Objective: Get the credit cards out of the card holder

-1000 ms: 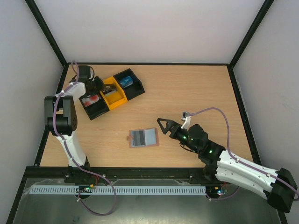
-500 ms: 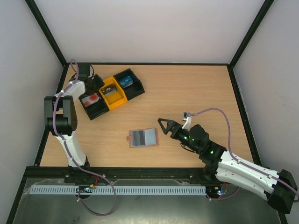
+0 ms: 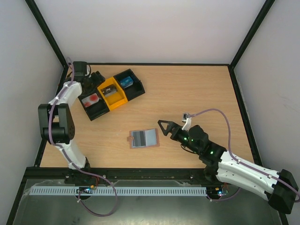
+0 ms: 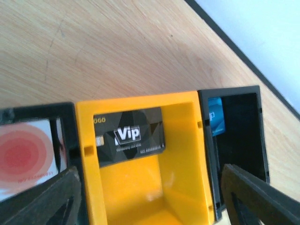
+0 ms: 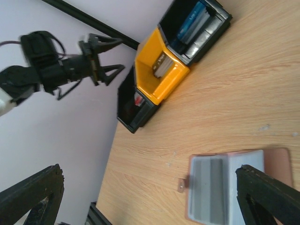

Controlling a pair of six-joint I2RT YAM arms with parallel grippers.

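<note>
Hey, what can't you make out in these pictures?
Light blue-grey two-panel card holder: right wrist view, one panel partly behind a finger of the right tool; top view too small for pocket contents.
White card with red circles: left wrist view, cut by the left edge.
Blue card: same view, mostly behind the black-and-yellow tray's wall.

Overhead I get soft, even light on the table (image 3: 187, 93), with only faint shadows beside the arms (image 3: 234, 165). My left wrist view reads the print on the card (image 4: 129, 136) sharply enough, while its own fingers (image 4: 42, 201) blur dark at the lower corners. The right wrist fingers (image 5: 267, 192) look equally soft.
</note>
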